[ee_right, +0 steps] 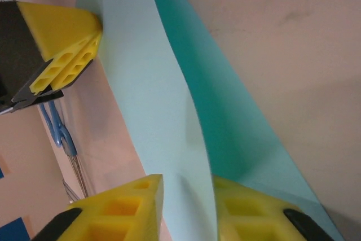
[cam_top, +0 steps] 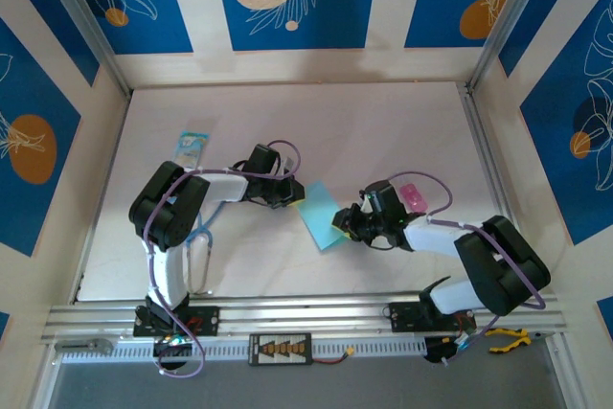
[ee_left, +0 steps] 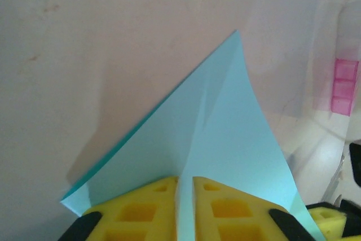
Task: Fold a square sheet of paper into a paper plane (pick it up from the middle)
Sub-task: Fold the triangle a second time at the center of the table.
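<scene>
paper: the thin light-blue square sheet of paper point(cam_top: 319, 215) is out in the middle, between the two arms. it has a crease running down it and one flap bowing out, so imo it's partway folded and not a plane yet.
where exactly: over the pale pinkish-white tabletop point(cam_top: 383, 131). it looks lifted a bit, going by the shadow under one edge. can't tell if any corner touches down.
handling: super light and floppy, with no stiffness apart from the crease. i'd expect it to bow, twist or tear if the arms tug in different directions. it'll also crease for good wherever it gets squashed, and it's smooth, so a loose pinch could let it slide.
where to grab: an edge or right on the crease, well in from the corners, with a gentle pinch.
left pincer: the left pincer point(ee_left: 185, 187) is nearly closed, with the sheet in the thin slit at the crease, not clamped yet.
right pincer: the right pincer point(ee_right: 189, 187) is narrowed onto the opposite edge. a flap of paper runs between its yellow fingers point(ee_right: 121, 210) but isn't pinched yet. the gap is a touch wider than the left's.
</scene>
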You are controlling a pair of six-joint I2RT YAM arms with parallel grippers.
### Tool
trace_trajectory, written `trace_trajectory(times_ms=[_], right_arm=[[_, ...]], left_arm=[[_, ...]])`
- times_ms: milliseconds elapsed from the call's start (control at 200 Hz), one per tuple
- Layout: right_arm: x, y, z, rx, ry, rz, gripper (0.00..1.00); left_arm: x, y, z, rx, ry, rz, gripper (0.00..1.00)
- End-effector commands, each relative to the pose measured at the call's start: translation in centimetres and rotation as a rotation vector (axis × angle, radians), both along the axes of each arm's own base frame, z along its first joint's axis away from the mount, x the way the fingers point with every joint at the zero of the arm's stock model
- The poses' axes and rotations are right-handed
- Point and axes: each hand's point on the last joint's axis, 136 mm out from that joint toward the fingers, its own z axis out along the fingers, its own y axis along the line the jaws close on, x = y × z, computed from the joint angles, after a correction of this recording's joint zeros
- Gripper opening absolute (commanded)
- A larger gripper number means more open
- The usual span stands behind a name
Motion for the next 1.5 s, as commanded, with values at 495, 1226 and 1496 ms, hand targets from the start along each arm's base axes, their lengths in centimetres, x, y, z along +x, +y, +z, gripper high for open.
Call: trace_trajectory(times_ms=[495,1226,1496], right_arm=[[-1.2,-0.1,-0.7,-0.072,0.116,-0.398,0.05],[-2.8,3.6,0.6,-0.011,0.100,-0.127,0.37],[-1.6,4.2,1.4,0.083,0.103,0.029,0.43]], left_arm=[[-3.5,0.5,4.4,-0.012,0.005,0.019,0.32],[-5.8,-1.0,-1.4,0.063,0.102,-0.036,0.17],[-5.7,-1.0,-1.6,0.074,0.084,-0.059,0.16]])
